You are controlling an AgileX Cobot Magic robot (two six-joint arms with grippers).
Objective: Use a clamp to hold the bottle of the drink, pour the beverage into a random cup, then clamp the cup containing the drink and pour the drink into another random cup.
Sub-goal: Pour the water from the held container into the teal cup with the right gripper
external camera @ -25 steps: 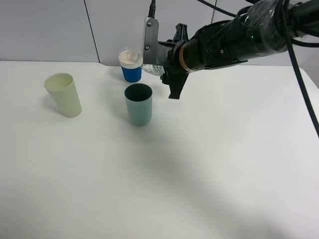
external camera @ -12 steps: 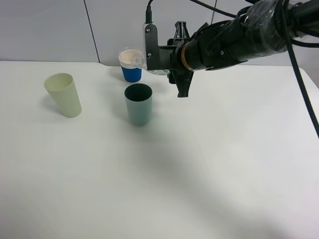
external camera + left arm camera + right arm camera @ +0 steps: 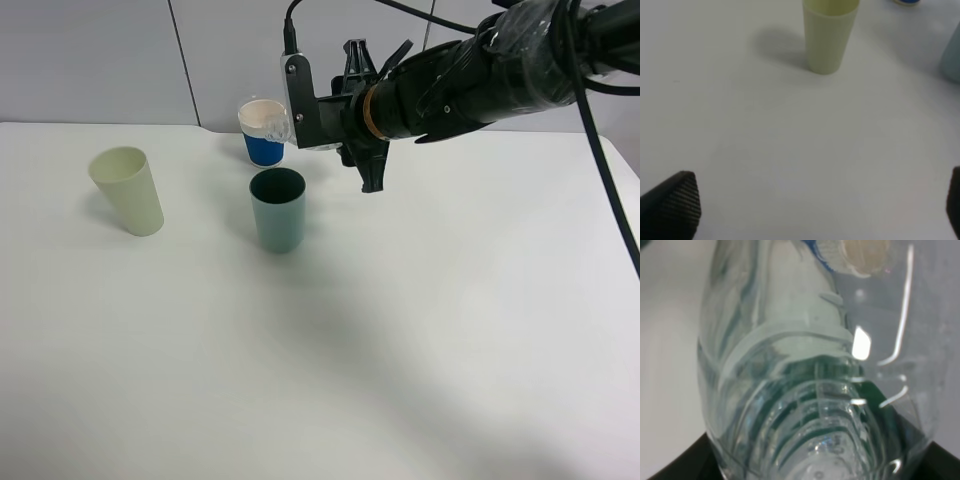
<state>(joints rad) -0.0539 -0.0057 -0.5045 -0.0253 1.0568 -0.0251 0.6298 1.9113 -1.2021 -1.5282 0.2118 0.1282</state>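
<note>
My right gripper (image 3: 342, 125), the clamp, is shut on the clear bottle (image 3: 283, 128) and holds it tipped on its side in the air, just behind and above the teal tumbler (image 3: 278, 209). The bottle's neck points left, towards the blue-and-cream cup. In the right wrist view the ribbed bottle (image 3: 805, 390) fills the picture; no stream of beverage shows. The pale green tapered cup (image 3: 128, 190) stands upright at the left. My left gripper (image 3: 812, 210) hangs open over the table short of that pale green cup (image 3: 830, 35).
A blue-and-cream cup (image 3: 263, 132) stands behind the teal tumbler, close under the bottle's neck. The white table (image 3: 400, 330) ends at a grey wall at the back. The teal tumbler (image 3: 952, 55) shows at the edge of the left wrist view.
My right gripper has rolled further, laying the bottle flatter with its neck swung left towards the blue-and-cream cup. The cups and the left gripper have not moved.
</note>
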